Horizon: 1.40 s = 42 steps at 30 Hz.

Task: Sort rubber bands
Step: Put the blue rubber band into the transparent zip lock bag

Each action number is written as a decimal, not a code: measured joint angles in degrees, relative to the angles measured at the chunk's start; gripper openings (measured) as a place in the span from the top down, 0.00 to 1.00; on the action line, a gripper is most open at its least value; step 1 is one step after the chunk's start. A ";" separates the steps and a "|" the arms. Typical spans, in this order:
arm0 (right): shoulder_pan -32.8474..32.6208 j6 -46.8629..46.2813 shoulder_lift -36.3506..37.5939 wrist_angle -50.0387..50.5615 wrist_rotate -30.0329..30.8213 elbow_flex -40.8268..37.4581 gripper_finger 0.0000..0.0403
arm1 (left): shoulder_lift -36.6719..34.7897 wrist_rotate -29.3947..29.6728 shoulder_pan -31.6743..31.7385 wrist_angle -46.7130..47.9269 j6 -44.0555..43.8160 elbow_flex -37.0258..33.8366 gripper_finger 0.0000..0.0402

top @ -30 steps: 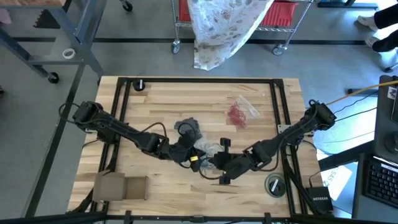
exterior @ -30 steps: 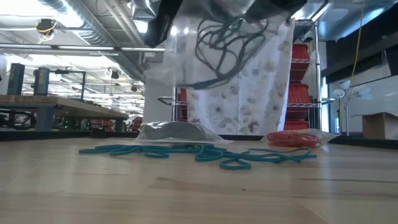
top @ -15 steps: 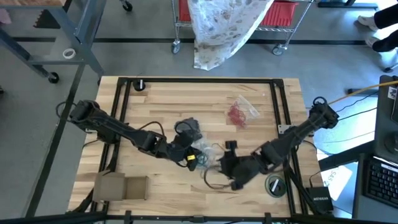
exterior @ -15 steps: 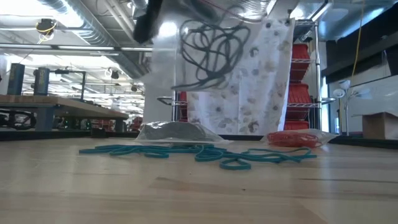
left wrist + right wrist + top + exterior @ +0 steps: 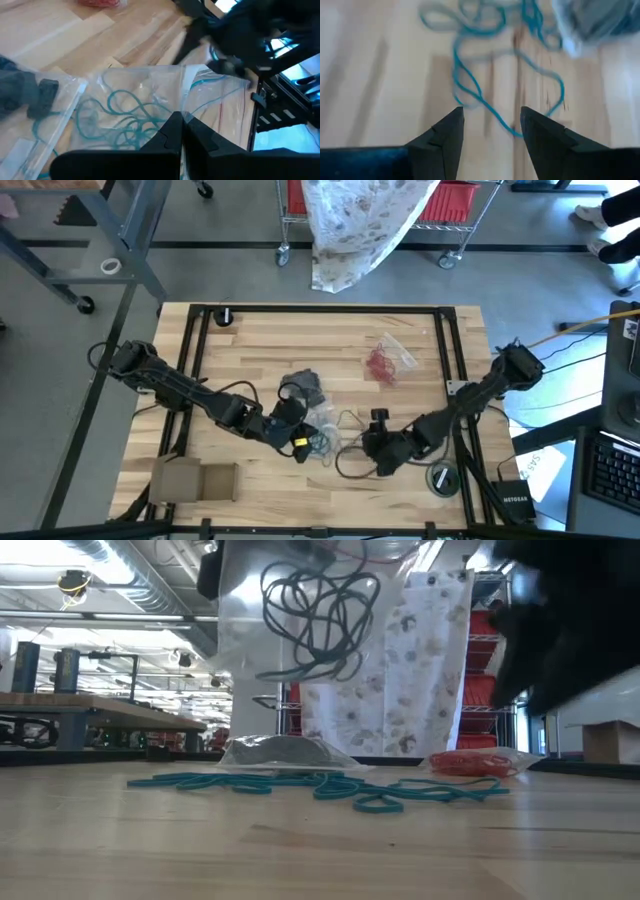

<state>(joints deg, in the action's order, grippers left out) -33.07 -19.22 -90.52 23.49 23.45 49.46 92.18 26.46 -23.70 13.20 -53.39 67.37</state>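
Sorting looks partly done: red rubber bands [image 5: 381, 364] sit bagged mid-worktop. The left pincer [image 5: 181, 131] pinches a clear bag [image 5: 135, 102] of teal bands [image 5: 117, 117]. The right pincer [image 5: 491, 131], spread, hovers over loose teal ones [image 5: 470, 75].

Teal rubber bands [image 5: 330, 785], red rubber bands [image 5: 381, 364], pale striped wooden table [image 5: 260, 340]

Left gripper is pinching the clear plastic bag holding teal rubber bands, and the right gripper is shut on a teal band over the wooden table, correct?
Not quite. The right gripper is open and holds nothing: the right wrist view shows its fingers spread above the loose teal rubber bands on the wooden table. The left gripper is indeed shut on the clear plastic bag.
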 joint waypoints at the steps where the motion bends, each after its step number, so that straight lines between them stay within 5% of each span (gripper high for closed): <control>1: 1.00 0.74 0.00 -0.72 -1.17 -1.40 0.53 | 0.00 -0.02 0.00 -0.03 0.13 0.00 1.00; 10: 8.41 8.93 -0.99 -12.40 -10.16 -7.14 0.54 | 0.00 0.00 0.15 -0.03 1.53 0.00 1.00; 17: 11.36 10.47 -5.05 -10.86 -16.32 -6.86 0.71 | 0.00 -0.02 0.00 -0.03 1.81 0.00 1.00; 23: 10.90 7.81 -5.30 -5.00 -19.16 -4.93 0.97 | 0.02 -0.04 -0.19 -0.09 1.51 0.00 1.00; 28: 6.41 5.54 -3.66 9.03 -20.68 -0.18 0.99 | 0.03 -0.04 -0.31 -0.20 1.40 0.00 1.00; 36: -0.64 1.26 -0.09 30.18 -8.87 15.05 1.00 | 0.07 0.33 -0.31 -0.36 1.11 0.00 1.00; 42: -3.90 1.44 0.28 35.00 -3.09 27.71 1.00 | 0.07 0.37 -0.31 -0.60 1.11 0.00 1.00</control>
<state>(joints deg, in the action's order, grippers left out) -36.97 -17.78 -90.24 58.49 20.36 77.17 92.25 26.83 -24.01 12.60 -52.27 67.37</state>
